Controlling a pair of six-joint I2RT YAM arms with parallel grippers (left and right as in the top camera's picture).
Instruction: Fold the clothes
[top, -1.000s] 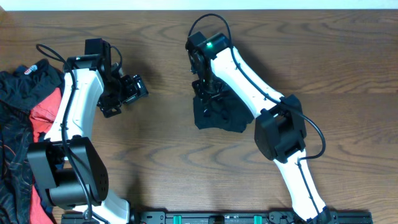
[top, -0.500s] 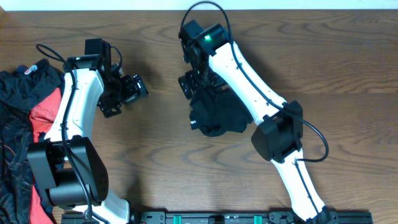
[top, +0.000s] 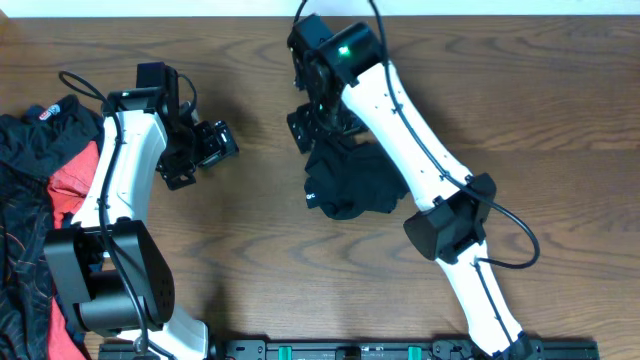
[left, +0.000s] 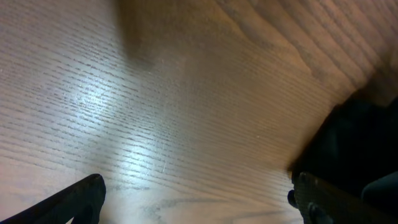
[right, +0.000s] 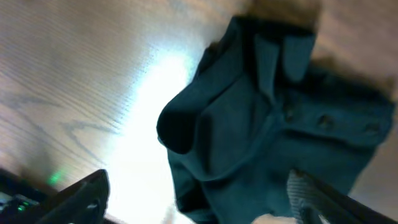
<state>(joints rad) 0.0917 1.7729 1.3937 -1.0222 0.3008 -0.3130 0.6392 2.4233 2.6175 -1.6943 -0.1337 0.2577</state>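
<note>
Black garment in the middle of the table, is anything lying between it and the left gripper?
Nothing visible. Only bare wooden table lies between the left gripper and the black garment. The right gripper is over the garment's top edge, near the end of that path.

table (top: 560, 100): dark wood grain | top edge: pale strip (top: 150, 7), possibly wall | light: bright glare (right: 152, 87) on wood

A garment (top: 352, 188) lies central on the table (top: 250, 250), the clothes pile (top: 25, 210) at its left edge.
</note>
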